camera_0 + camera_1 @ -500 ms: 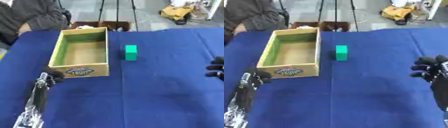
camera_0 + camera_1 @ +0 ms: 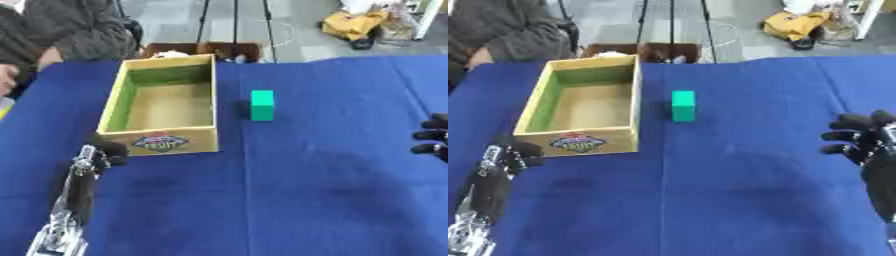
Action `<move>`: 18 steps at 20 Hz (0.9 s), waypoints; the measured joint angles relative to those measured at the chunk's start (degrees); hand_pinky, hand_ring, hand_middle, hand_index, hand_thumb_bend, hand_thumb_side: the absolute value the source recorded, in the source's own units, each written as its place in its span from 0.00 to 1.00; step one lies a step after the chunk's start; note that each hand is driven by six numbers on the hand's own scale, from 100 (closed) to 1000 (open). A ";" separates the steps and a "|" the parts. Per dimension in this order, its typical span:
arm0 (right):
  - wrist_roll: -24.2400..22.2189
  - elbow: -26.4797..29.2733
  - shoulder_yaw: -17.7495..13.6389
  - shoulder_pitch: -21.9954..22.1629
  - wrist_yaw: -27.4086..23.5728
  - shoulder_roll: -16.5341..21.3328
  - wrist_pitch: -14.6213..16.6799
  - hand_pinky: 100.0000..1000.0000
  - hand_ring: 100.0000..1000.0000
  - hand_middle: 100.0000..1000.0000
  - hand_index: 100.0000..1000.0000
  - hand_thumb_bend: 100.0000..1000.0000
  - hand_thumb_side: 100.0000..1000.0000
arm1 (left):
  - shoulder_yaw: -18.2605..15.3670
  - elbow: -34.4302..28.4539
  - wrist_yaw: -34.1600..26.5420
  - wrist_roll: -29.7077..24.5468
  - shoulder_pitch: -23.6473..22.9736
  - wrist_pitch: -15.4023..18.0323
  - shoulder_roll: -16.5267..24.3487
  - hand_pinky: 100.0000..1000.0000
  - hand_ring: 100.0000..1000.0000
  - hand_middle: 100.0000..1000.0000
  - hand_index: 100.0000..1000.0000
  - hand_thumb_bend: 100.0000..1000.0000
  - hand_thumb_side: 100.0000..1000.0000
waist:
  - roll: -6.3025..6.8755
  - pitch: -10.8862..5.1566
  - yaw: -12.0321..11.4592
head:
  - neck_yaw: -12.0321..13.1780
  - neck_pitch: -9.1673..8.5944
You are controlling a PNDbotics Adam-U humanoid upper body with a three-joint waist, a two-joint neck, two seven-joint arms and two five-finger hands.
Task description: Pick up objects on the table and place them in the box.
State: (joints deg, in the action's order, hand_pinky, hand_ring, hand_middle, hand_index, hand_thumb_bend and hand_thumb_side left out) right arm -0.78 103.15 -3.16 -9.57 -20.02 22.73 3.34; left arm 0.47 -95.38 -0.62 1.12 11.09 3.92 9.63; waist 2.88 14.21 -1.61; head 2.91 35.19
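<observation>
A green block (image 2: pixel 262 105) stands on the blue table (image 2: pixel 306 190), just right of an open wooden box (image 2: pixel 162 142) whose inside is bare. My left hand (image 2: pixel 107 150) sits at the end of its silver forearm, beside the box's front left corner and low over the cloth. At the right edge my right hand (image 2: pixel 859 137) hovers open, fingers spread and pointing left, well to the right of the block and a little nearer to me. Neither hand holds anything.
A person in a grey sleeve (image 2: pixel 79 35) sits at the far left corner, clear of the objects. Behind the table's far edge are a brown crate (image 2: pixel 201 50), tripod legs and a yellow bag (image 2: pixel 350 25) on the floor.
</observation>
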 measured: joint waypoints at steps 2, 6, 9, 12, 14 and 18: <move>-0.06 0.00 0.01 -0.01 0.00 0.02 0.04 0.53 0.62 0.60 0.70 0.00 0.88 | 0.00 0.00 0.00 0.00 0.00 0.00 0.00 0.64 0.65 0.55 0.57 0.29 1.00 | 0.01 0.00 -0.02 | 0.00 0.00; -0.74 0.01 0.54 -1.50 0.00 1.62 0.20 0.54 0.63 0.61 0.72 0.00 0.84 | 0.00 0.00 0.00 -0.01 -0.02 -0.01 0.00 0.64 0.65 0.55 0.57 0.29 1.00 | -0.01 -0.02 -0.16 | -0.04 0.02; -2.26 -0.08 1.33 -4.78 0.28 5.21 0.59 0.55 0.66 0.64 0.74 0.00 0.81 | 0.02 0.00 0.00 -0.14 -0.05 0.01 0.00 0.64 0.65 0.55 0.57 0.29 1.00 | -0.11 -0.13 -0.53 | -0.15 0.03; -5.84 -1.47 2.70 -9.98 1.70 10.01 1.42 0.58 0.71 0.69 0.78 0.00 0.71 | 0.06 0.00 0.00 -0.32 -0.06 -0.08 0.00 0.64 0.65 0.55 0.57 0.29 1.00 | -0.58 -0.24 -1.41 | -0.53 0.05; -9.77 -3.43 3.90 -14.50 3.35 13.18 2.36 0.60 0.76 0.73 0.82 0.00 0.58 | 0.33 0.00 0.00 -0.47 -0.06 -0.08 0.01 0.64 0.65 0.55 0.57 0.29 1.00 | -0.94 -0.35 -2.25 | -0.74 0.05; -19.17 -10.54 6.35 -24.14 8.88 17.56 5.71 0.65 0.82 0.80 0.85 0.00 0.33 | 0.75 0.00 0.00 -0.97 0.02 -0.08 0.01 0.64 0.65 0.55 0.57 0.29 1.00 | -1.63 -0.34 -5.02 | -1.36 0.05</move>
State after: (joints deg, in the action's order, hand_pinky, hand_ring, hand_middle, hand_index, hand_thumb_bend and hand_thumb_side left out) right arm -19.95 92.61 3.19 -33.71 -11.14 40.29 9.05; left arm 1.22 -95.38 -0.62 0.15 11.11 3.83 9.64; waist 1.25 13.87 -6.63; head 1.55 35.24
